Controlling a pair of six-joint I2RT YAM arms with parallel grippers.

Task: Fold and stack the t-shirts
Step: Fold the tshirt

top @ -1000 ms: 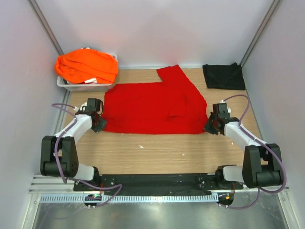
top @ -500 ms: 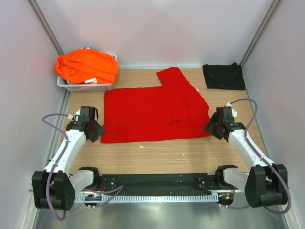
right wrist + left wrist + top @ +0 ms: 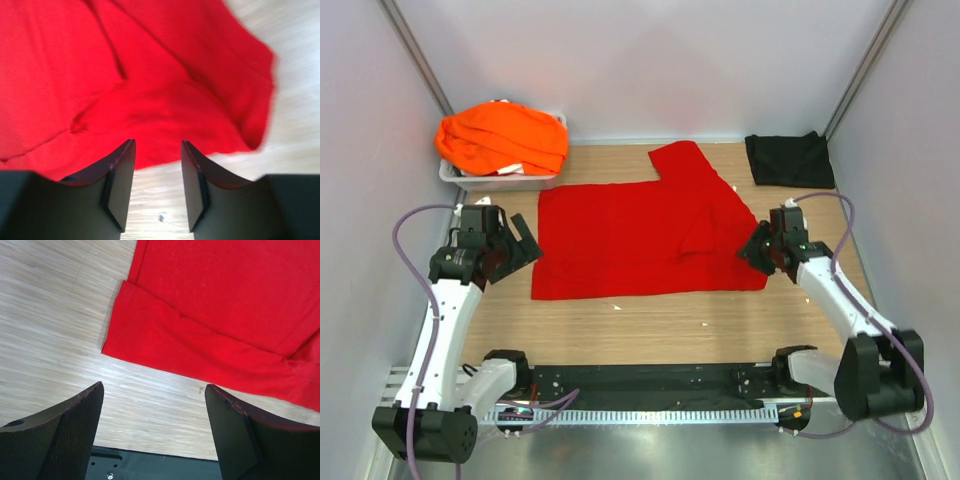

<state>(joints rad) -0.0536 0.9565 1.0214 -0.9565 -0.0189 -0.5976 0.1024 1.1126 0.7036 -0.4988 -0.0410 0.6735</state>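
The red t-shirt (image 3: 640,235) lies spread on the table's middle, one sleeve folded inward at the right and another sticking out toward the back. My left gripper (image 3: 525,240) hovers open just off the shirt's left edge, nothing between its fingers; its wrist view shows the shirt's folded corner (image 3: 165,335) ahead of the left gripper (image 3: 155,390). My right gripper (image 3: 752,250) is open at the shirt's right edge, empty, with red cloth (image 3: 150,100) just beyond the right gripper (image 3: 157,150). A black t-shirt (image 3: 788,160) lies folded at the back right. Orange t-shirts (image 3: 500,135) are heaped at the back left.
The orange heap rests in a grey tray (image 3: 470,180) at the back left corner. White walls enclose the table on three sides. Small white specks (image 3: 615,307) lie on the wood near the shirt's front edge. The black base rail (image 3: 640,385) runs along the near edge.
Both grippers let go of the red shirt's front corners and opened. The left arm drew away to the left and up; the right one lifted slightly. The shirt's front edge now lies nearer.
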